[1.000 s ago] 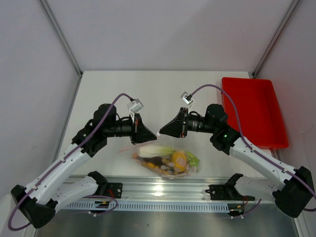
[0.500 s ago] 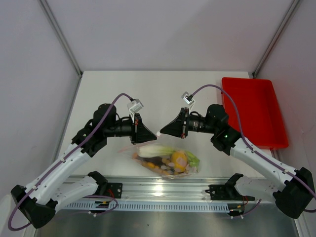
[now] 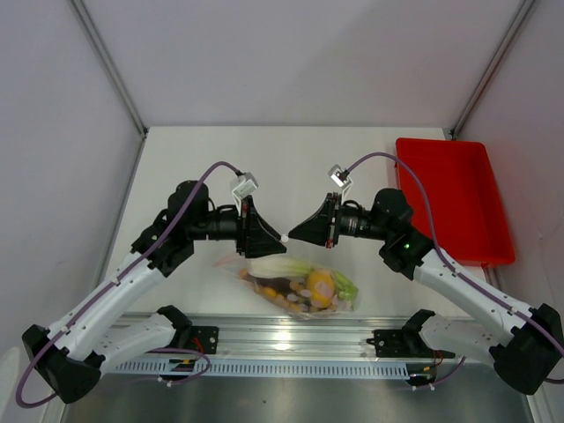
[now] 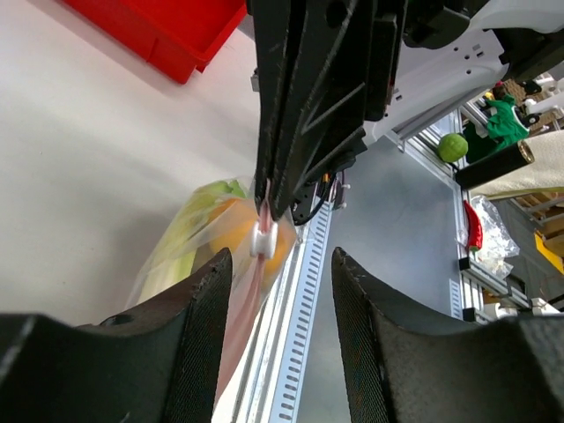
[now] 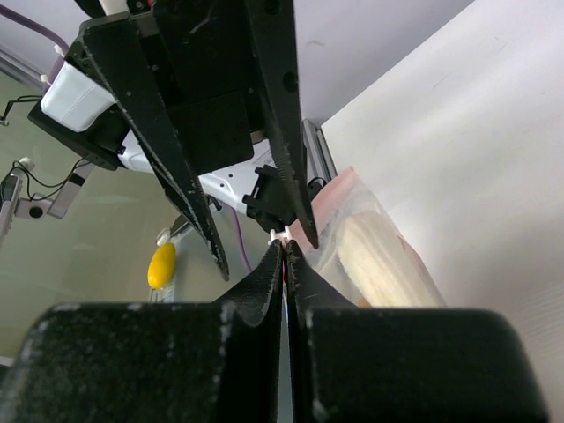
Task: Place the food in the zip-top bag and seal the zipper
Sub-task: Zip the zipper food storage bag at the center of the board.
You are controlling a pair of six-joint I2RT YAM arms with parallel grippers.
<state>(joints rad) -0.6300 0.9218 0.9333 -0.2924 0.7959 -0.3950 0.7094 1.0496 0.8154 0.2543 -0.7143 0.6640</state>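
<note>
The clear zip-top bag [image 3: 298, 284] hangs between my two grippers, its lower part resting on the table near the front edge. Through the plastic I see the food: a green-white leek [image 3: 275, 268], a yellow lemon [image 3: 319, 285] and a dark red piece [image 3: 282, 286]. The pinkish zipper [image 4: 249, 295] runs along the top edge with a white slider [image 4: 263, 240] on it. My right gripper [image 3: 292, 238] is shut on the zipper right behind the slider [image 5: 282, 234]. My left gripper [image 3: 277, 238] faces it, open, its fingers [image 4: 198, 344] either side of the zipper strip.
A red tray [image 3: 454, 198] stands at the right edge of the table. A metal rail [image 3: 282, 339] with the arm bases runs along the near edge, just below the bag. White walls enclose the table on three sides.
My left gripper has opened and let go of the zipper. My right gripper has closed fully on the zipper and still holds the bag up; both arms shifted slightly right.
</note>
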